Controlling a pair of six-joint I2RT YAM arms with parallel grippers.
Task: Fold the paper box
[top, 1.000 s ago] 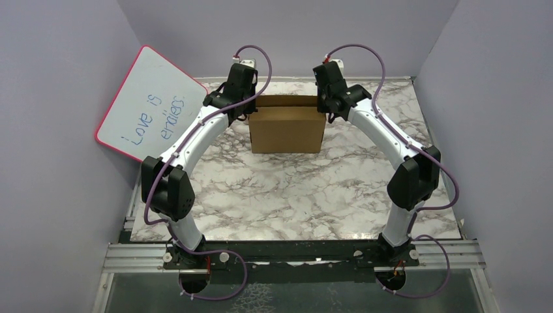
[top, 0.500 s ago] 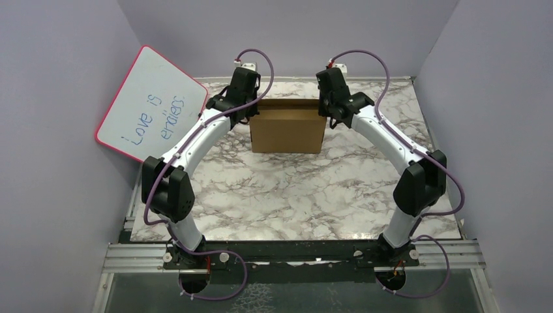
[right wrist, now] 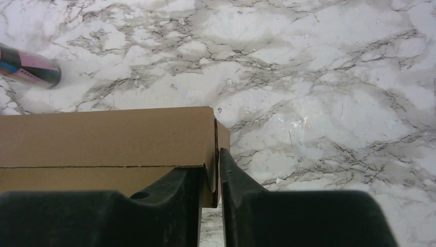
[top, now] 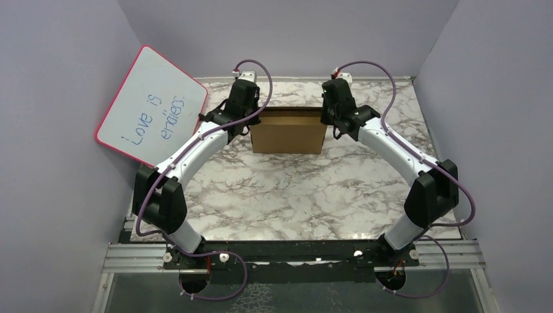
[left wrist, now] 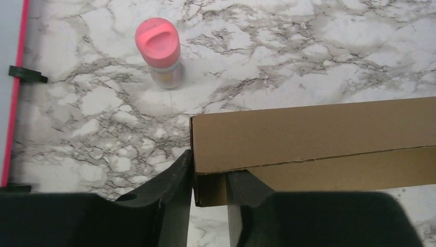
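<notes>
**Both tools at the box ends, release uncertain**

Both arms had drawn a little farther back across the desk (top: 293, 189) than a second earlier, with their elbows sunk lower. The paper box (top: 288, 134) showed a shorter near face, as if its top had been pressed flatter.

You had the box standing as an open-topped brown carton on the far middle of the desk, between the two wrists.

Your left tool (left wrist: 210, 167) straddled the box's left end wall, and your right tool (right wrist: 212, 164) straddled the right one. Each stood only narrowly parted, with cardboard filling the gap. You could not tell from either wrist view whether the fingers pinched the wall or merely touched it.

The likely trouble lay in backing out.

- If one tool dragged on its wall while the other let go, the box would probably twist or slide.
- A top that was not properly tucked in could spring back up.
- A pink-capped bottle (left wrist: 158, 49) stood on the desk beyond the left corner, and a dark, pink-banded tube (right wrist: 25, 67) lay past the right tool's side. A pushed box or a wide swing might knock either over.
- The whiteboard (top: 150, 104) leaned well clear on the left.
</notes>
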